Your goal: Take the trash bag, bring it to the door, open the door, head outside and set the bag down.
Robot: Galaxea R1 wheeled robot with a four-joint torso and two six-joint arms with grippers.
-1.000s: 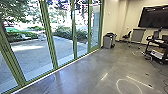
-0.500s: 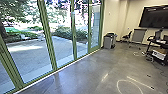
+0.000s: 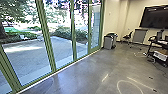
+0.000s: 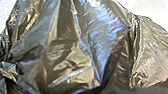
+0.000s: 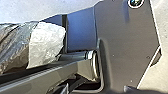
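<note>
The trash bag (image 4: 70, 50), dark, glossy and deeply creased, is close to the left wrist camera, with its plastic bunched tightly at one place and pale floor past its edge. I cannot tell how far open the left hand is, or whether it has hold of the bag.

In the head view, with 12 o'clock straight ahead, a tree trunk (image 3: 2, 32) rises outside at about 10 o'clock, with a paved yard (image 3: 27, 52) and low shrubs (image 3: 61, 32) between 10 and 12, all seen through tall glass panels in green frames (image 3: 46, 37). The panels run in a slanting row from near the robot at 10 o'clock away to just past 12. Just right of their far end, a grey bin (image 3: 108, 43) stands on the smooth grey floor (image 3: 87, 72), near the pale wall (image 3: 113, 17). Towards 1 o'clock come a dark chair (image 3: 127, 36) and an upright grey panel (image 3: 139, 36). Around 2 o'clock, a wide black screen (image 3: 155, 17) hangs on the wall above a dark cart (image 3: 152, 46) bearing a white box (image 3: 161, 55) low down, cables near it.

In the right wrist view, crinkled dark plastic meets a pale crumpled patch (image 5: 46, 43) beside the robot's body. The right hand's opening and any hold I cannot tell.
</note>
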